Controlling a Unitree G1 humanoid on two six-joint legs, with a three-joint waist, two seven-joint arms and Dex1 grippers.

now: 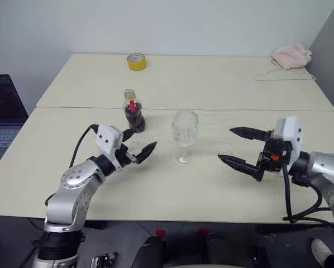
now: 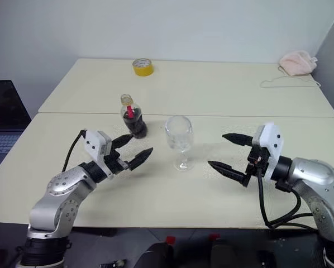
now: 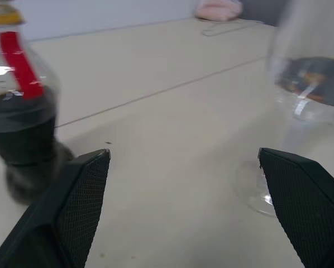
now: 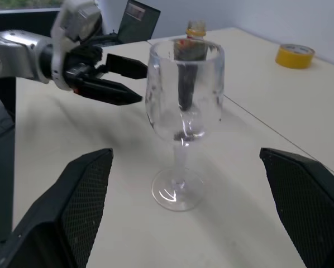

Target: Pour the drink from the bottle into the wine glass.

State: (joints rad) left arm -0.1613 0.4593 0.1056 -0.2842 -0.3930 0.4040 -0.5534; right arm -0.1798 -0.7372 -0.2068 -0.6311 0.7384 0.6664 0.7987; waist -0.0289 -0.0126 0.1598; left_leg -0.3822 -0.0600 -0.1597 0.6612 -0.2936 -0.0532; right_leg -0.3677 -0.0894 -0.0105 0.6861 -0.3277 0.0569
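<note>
Wine glass [image 1: 185,135] upright mid-desk [image 1: 211,190], empty. Bottle [image 1: 133,112] at its 10 o'clock, upright, drink [image 1: 135,120] filling the lower half. Left end effector [image 1: 139,142] wide, holding nothing, just at the bottle's 6 o'clock. Right end effector [image 1: 238,147] wide, empty, at the glass's 3 o'clock, apart.
</note>
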